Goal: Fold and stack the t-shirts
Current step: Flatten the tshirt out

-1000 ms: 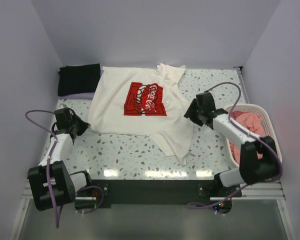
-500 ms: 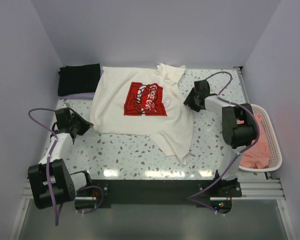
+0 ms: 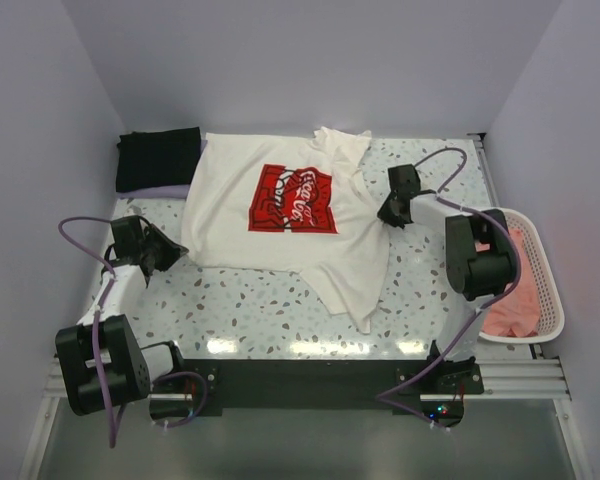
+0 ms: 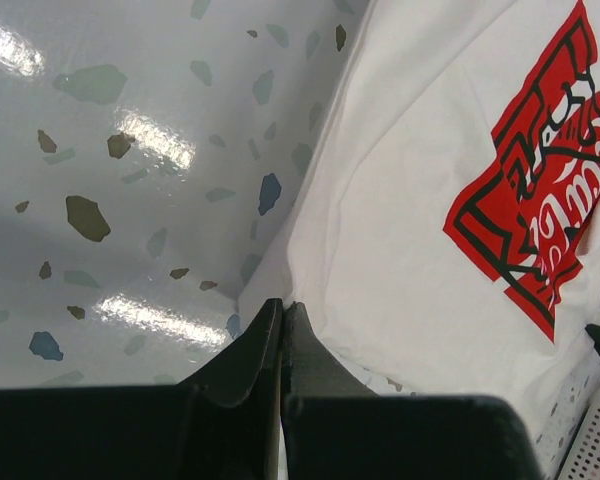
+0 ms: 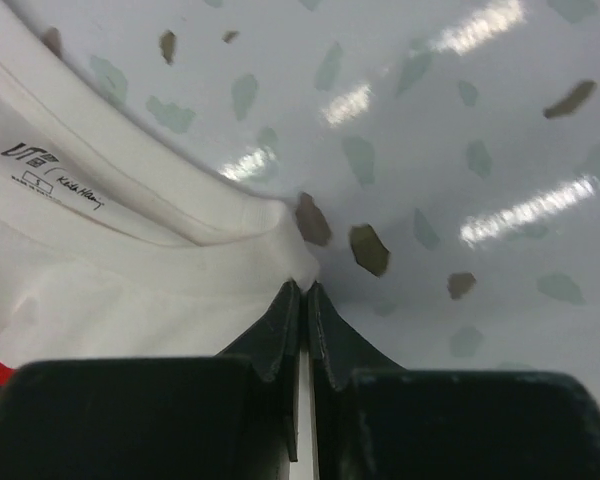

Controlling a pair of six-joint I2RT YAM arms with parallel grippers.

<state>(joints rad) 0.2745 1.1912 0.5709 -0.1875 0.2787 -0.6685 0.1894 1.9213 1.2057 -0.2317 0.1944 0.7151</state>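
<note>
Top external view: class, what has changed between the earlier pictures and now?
The right gripper edged farther back along the right side of the cream-white t-shirt, its arm folding up over the basket, and its jaws closed on the cloth by the collar. The left gripper, jaws shut, the black t-shirt and the basket stayed put.
</note>
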